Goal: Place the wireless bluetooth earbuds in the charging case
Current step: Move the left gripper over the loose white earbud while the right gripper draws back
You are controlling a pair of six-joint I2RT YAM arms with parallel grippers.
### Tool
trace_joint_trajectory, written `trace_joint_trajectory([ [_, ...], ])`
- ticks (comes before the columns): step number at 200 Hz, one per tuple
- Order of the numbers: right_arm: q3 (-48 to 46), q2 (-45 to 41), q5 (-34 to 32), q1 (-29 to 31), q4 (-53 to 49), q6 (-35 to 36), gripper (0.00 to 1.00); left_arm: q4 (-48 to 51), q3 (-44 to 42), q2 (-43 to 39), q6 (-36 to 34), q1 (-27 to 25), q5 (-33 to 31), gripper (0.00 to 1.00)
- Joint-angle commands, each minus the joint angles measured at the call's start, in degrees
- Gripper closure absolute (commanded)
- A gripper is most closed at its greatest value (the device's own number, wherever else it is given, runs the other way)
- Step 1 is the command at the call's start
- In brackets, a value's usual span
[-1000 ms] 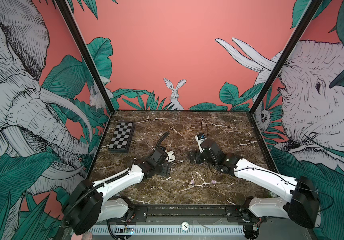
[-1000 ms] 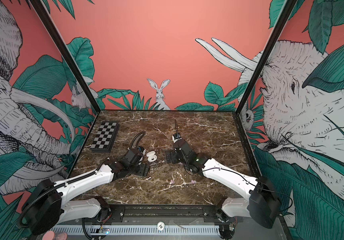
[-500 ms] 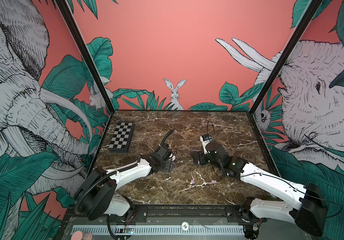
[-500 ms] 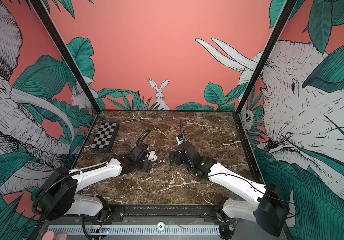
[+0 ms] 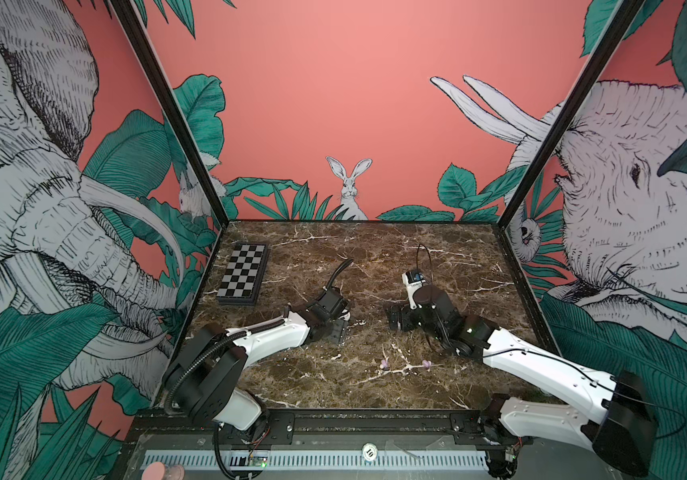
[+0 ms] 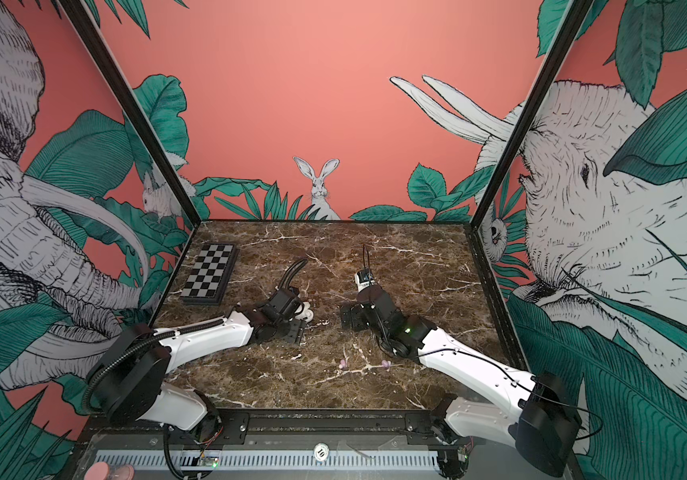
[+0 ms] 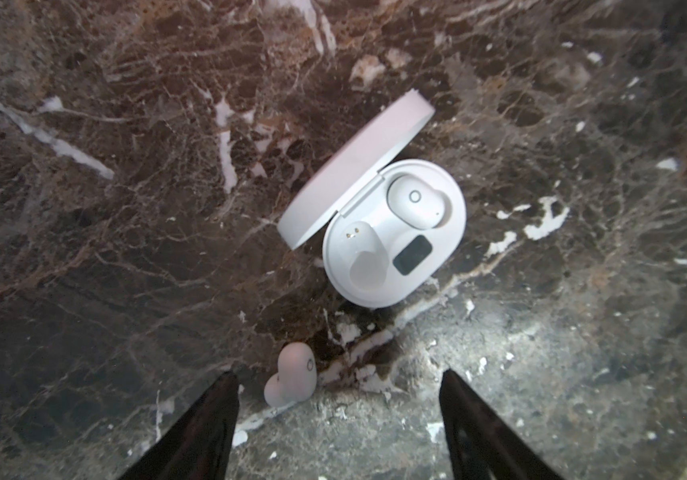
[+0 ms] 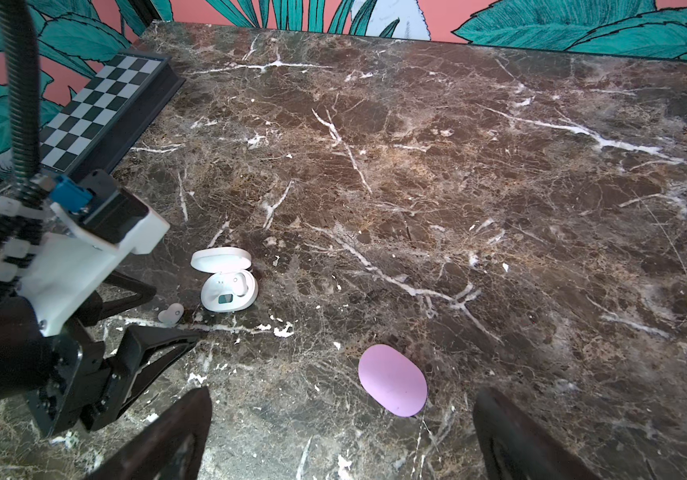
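The white charging case [image 7: 391, 266] lies open on the marble, lid [image 7: 354, 166] tipped back. One white earbud [image 7: 414, 201] sits in a socket; the socket beside it is empty. A loose white earbud [image 7: 292, 380] lies on the table between my left gripper's [image 7: 337, 374] open fingers, close to one finger [image 7: 213, 415] and untouched. The right wrist view shows the same case [image 8: 229, 291] and bud [image 8: 170, 312]. A shut lilac case [image 8: 392, 380] lies just ahead of my right gripper [image 8: 344, 392], which is open and empty. Two lilac earbuds [image 5: 383, 364] [image 5: 426, 364] lie near the front.
A folded chessboard [image 5: 244, 274] [image 6: 209, 278] lies at the back left by the wall. In both top views the grippers [image 5: 339, 326] [image 5: 396, 318] stand over the table's middle, a short gap apart. Printed walls close in three sides of the table.
My left arm has swung and reached a little further towards the white case, and its fingers have narrowed. The right gripper has drifted slightly right and nearer, still wide open.
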State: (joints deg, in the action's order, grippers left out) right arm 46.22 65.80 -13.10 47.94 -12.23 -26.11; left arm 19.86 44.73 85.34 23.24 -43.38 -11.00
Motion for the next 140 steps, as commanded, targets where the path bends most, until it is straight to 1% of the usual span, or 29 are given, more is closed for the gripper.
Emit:
trace_joint_trajectory([
  [1,-0.2,-1.0,-1.1,-0.4,1.9,0.8,0.03,1.0,1.3,0.1,-0.6,-0.3,-0.4,0.23],
  [41,-0.3,-0.7,-0.9,-0.3,2.6,0.4,0.06,1.0,2.0,1.1,-1.0,-0.1,0.6,0.25],
  [67,0.1,-0.5,-0.9,-0.3,2.2,0.6,0.06,1.7,2.5,2.0,-0.9,-0.2,1.6,0.28],
  [91,0.7,-1.3,-1.2,-0.4,1.3,1.0,0.05,2.4,3.0,3.0,-0.9,-0.2,2.9,0.28],
  [140,1.5,-3.1,-1.3,-0.4,0.3,1.6,0.05,2.6,2.5,3.2,0.0,0.1,2.4,0.29],
])
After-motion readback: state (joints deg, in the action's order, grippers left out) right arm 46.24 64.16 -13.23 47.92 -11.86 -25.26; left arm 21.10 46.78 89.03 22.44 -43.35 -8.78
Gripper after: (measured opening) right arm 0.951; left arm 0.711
